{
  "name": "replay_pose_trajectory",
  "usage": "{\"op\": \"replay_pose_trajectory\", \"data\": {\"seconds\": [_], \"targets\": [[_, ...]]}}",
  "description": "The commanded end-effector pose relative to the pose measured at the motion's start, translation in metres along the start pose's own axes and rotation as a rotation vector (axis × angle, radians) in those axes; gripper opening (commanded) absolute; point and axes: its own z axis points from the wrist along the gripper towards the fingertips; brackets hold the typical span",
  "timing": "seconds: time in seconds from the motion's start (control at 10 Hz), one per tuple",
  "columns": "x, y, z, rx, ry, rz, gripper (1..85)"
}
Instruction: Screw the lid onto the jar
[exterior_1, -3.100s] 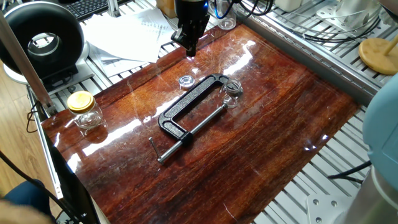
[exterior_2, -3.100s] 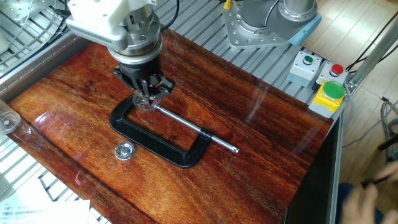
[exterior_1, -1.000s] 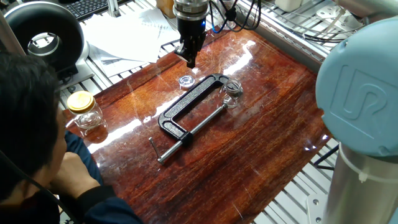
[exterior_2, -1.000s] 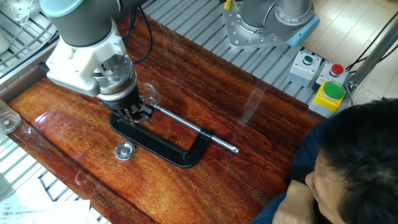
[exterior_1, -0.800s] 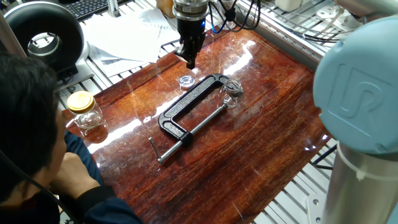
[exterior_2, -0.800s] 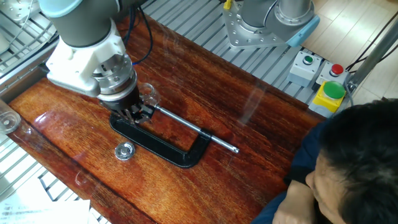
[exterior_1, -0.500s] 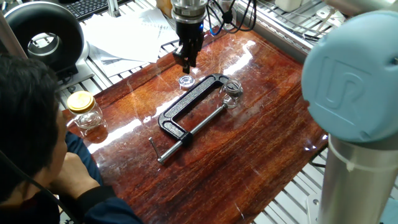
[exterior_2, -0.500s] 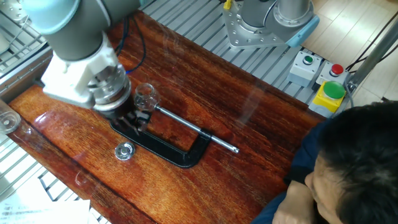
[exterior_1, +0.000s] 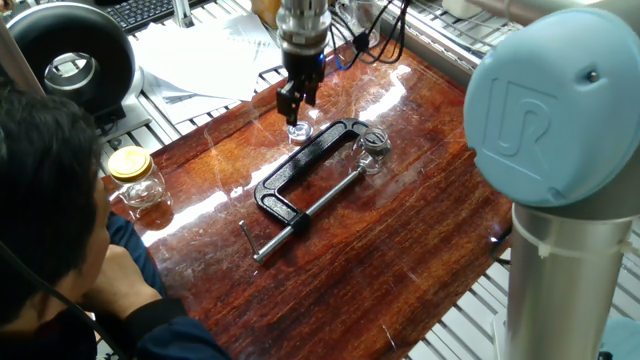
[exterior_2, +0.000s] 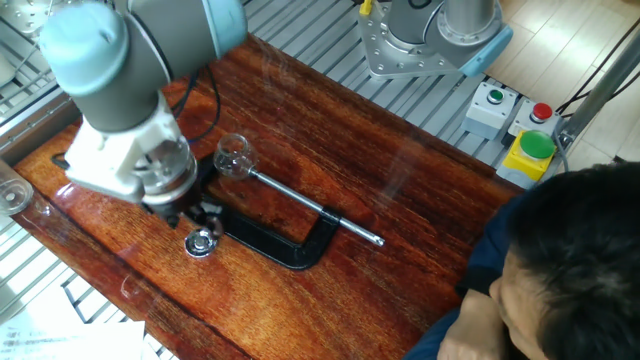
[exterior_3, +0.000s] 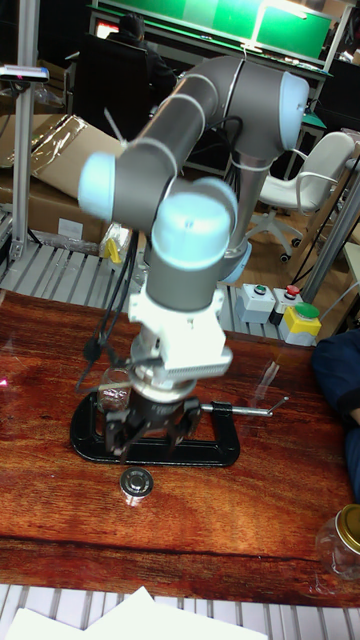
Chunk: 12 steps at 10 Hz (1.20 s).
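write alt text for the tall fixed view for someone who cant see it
A grey robot arm reaches down over a glossy wooden table, its gripper open just above a small clear lid. Behind it lies a black clamp, with a small glass jar at its left end.

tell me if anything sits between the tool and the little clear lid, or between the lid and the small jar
Nothing visible separates the tool from the lid just below it. Between the lid and the jar lies the black C-clamp, whose frame bar crosses that path.

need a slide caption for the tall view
Open hand poised above the small clear lid, in front of the black clamp gripping the jar.
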Motion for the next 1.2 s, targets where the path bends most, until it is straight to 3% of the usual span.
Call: {"op": "replay_pose_trajectory", "data": {"seconds": [0.0, 0.9, 1.1], "targets": [[-0.007, -0.002, 0.031, 0.024, -0.029, 0.018, 65.7], [-0.004, -0.003, 0.044, 0.022, -0.043, -0.008, 65.3], [-0.004, 0.001, 0.043, 0.004, -0.044, -0.009, 65.3]]}}
